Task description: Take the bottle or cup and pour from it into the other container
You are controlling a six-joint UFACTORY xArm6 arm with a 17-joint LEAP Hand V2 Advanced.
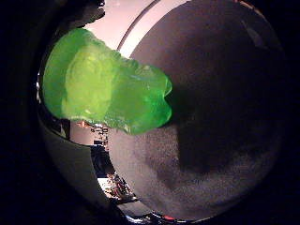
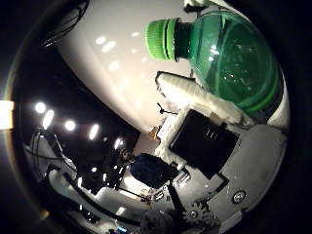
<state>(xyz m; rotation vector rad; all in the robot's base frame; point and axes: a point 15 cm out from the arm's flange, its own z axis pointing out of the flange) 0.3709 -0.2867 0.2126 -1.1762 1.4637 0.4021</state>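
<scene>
Bottle: green, translucent, capped; lies close against the palm, cap clear of the grip. Robot hand: white padded finger pressed along the bottle's side, clasping it. Bench: dark, speckled surface beneath.

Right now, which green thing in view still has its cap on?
The dark green bottle beside the hand's fingers; a ribbed light green cap closes its neck. The bright translucent green object is the same bottle's base.
</scene>
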